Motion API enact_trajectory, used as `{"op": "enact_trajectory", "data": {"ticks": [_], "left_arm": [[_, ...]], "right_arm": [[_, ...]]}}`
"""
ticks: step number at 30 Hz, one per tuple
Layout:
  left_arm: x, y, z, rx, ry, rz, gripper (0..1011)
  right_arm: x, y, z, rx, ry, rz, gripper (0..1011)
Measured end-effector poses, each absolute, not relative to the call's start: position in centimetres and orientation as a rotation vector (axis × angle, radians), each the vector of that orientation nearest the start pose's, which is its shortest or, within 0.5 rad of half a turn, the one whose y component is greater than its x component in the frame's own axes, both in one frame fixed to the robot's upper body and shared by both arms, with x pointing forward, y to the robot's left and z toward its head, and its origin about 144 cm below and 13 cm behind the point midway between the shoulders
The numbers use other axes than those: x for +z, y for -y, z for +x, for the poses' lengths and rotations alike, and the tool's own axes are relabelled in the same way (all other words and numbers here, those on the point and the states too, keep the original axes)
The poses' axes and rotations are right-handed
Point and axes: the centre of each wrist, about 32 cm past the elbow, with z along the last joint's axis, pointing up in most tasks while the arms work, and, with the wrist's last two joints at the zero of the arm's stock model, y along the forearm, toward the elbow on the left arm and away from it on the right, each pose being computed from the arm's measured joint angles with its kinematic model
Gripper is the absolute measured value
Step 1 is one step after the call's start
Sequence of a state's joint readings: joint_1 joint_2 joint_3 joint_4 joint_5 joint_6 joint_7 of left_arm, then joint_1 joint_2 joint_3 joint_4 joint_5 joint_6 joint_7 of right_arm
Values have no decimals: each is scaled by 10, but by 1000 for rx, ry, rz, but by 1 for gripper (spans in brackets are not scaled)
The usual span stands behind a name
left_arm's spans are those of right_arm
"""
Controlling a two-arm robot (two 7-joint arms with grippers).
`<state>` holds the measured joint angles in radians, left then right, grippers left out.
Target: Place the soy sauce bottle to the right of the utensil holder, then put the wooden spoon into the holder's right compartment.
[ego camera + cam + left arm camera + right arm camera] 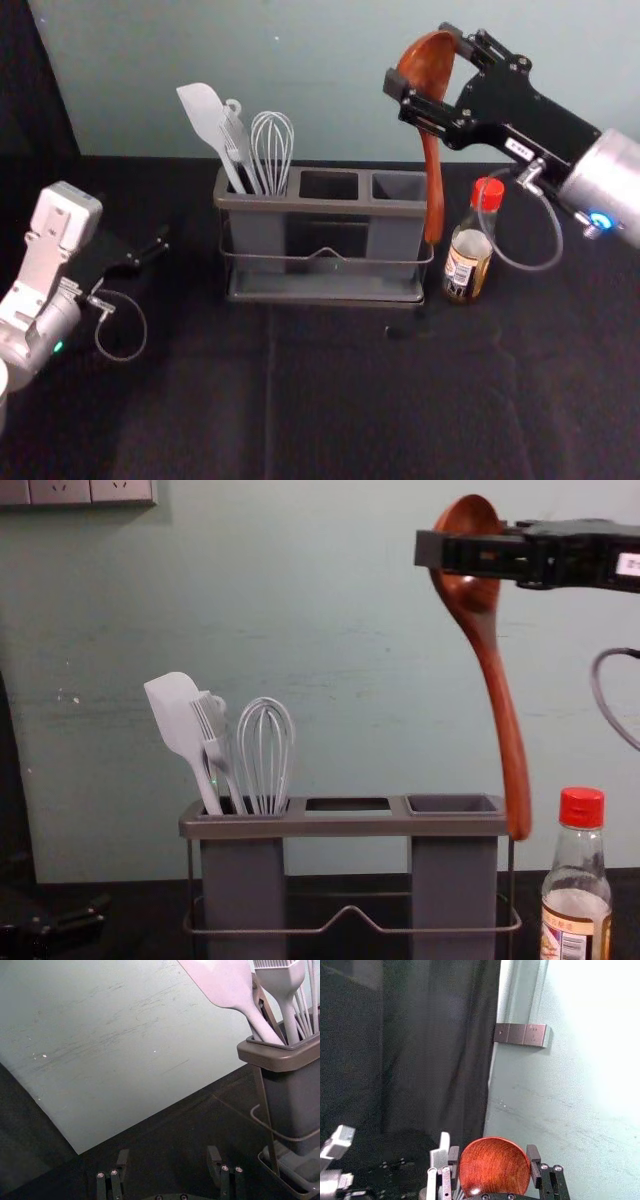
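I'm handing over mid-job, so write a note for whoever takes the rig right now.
Right hand: shut on the wooden spoon by its bowl, handle hanging down by the right end of the utensil holder.
Left hand: open, empty, parked left of the holder.
Done: soy sauce bottle stands right of the holder.
Left: spoon isn't in yet; I'd line its handle up over the right compartment, lower, release.

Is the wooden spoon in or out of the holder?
Out. The right gripper holds the spoon by its bowl, with the handle tip showing outside the holder.
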<state>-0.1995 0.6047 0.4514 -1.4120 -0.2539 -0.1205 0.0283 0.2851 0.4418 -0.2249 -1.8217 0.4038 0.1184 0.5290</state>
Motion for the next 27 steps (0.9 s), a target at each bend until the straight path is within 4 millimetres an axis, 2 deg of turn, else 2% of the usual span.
{"op": "enact_trajectory", "data": {"ticks": [8, 17, 27], "left_arm": [[1140, -310, 489, 1248, 285, 305, 1005], [1140, -310, 489, 1248, 285, 305, 1005], [1140, -310, 489, 1248, 285, 304, 1005]], "right_arm": [[1314, 249, 522, -756, 319, 107, 829], [1317, 242, 538, -781, 332, 115, 829], [1310, 237, 555, -787, 341, 102, 829]]}}
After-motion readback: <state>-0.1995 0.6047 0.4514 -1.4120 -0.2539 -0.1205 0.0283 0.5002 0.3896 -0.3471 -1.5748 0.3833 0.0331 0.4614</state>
